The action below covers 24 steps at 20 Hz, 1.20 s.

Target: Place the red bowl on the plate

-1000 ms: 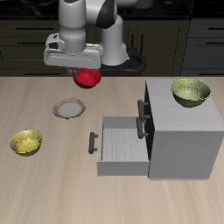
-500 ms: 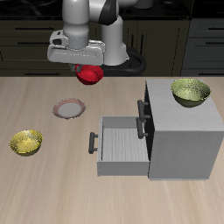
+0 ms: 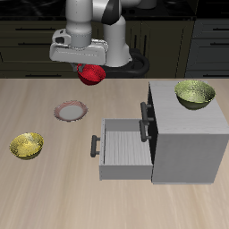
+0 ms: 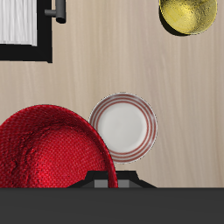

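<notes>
Grey cabinet [image 3: 183, 134] beside plate [image 3: 71, 111].

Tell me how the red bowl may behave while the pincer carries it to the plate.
The red bowl looks rigid and glossy, so it may slip. Held apparently by its rim under the pincer, it could tilt. On the plate, about equally wide, it might sit off-centre.
</notes>
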### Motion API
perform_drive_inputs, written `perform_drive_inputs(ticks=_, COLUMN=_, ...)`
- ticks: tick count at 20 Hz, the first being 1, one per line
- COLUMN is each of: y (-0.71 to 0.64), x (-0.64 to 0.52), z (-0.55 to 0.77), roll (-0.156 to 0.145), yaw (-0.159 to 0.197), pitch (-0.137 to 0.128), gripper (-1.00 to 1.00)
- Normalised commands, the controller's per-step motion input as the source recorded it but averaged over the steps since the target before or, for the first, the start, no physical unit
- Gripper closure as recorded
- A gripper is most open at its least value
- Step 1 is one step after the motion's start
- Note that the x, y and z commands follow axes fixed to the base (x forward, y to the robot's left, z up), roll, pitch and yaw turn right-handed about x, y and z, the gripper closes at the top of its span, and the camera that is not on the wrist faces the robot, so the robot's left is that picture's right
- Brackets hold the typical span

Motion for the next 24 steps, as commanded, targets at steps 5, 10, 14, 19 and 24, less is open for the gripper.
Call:
perform_drive_inputs(ticks=5, y=-0.28, x=-0.02, z=0.06, roll=-0.042, yaw=-0.001, pitch=-0.041, gripper=1.0)
perform_drive_inputs(ticks=10, y=-0.11, x=0.03, z=-0.1, roll=-0.01, yaw=0.067, pitch=-0.075, gripper=1.0)
perform_drive_inputs(ticks=14, y=-0.13, x=0.02, z=-0.09, roll=-0.014, yaw=0.007, pitch=-0.021, gripper=1.0)
perform_drive_inputs(ticks=19, y=-0.2, x=0.02, z=-0.13, roll=-0.038, yaw=0.012, pitch=-0.014, gripper=1.0)
perform_drive_inputs(ticks=24, y=-0.11, x=0.05, z=-0.13, roll=0.003, yaw=0.024, pitch=-0.006, gripper=1.0)
